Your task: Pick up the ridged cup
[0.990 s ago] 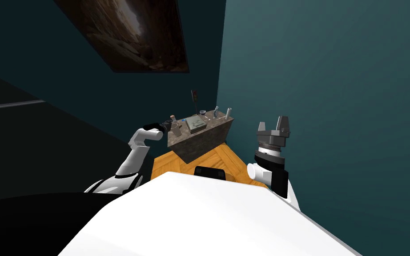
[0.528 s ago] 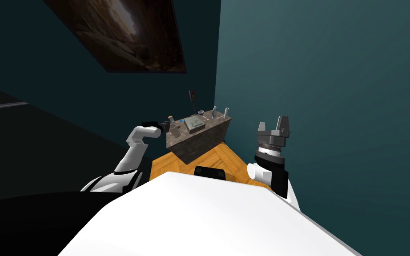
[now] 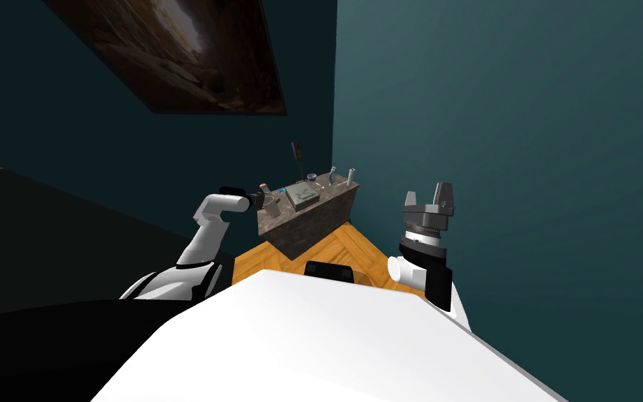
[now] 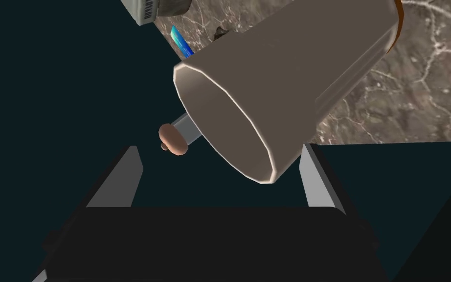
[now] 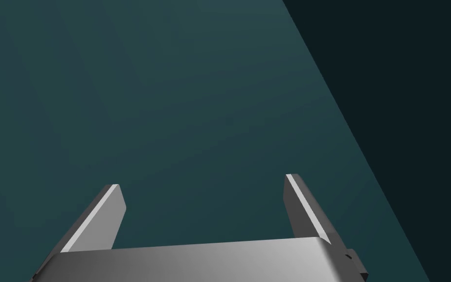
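Ahead in the head view: small table [image 3: 316, 220] with a mottled brown stone-look top, set in a corner of teal walls [image 3: 508, 139] on an orange wood floor [image 3: 271, 259]. The cup [image 3: 273, 206] sits at the table's near left end, too small here to read its shape. The left gripper [image 3: 260, 201] reaches in from the left, right at the cup. Corked bottle [image 3: 266, 188] just behind the cup. Flat grey box [image 3: 301, 197] mid-table. Thin upright bits [image 3: 350, 174] at the far end, too small to tell. Dark framed picture [image 3: 174, 56] on the left wall. The right gripper [image 3: 428, 195] is held up off to the right, well apart from the table.

Left wrist view: cup [image 4: 268, 83] is a plain matte taupe tumbler, tapered, wide at the mouth and narrow at the base. Rim is many-sided and the walls run in flat facets. Long axis goes mouth to base: mouth opens toward the gripper's body, base points away onto the veined top [image 4: 415, 93]. Left blades stand wide apart with the cup's mouth between them. The rim is just beside one finger [image 4: 317, 181]; contact unclear, not clamped. Bottle has a clear neck and a rounded tan stopper, poking out beside the cup. Blue strip [image 4: 182, 41] and the box's lettered corner lie beyond.

Right wrist view: two flat grey blades, spread apart.
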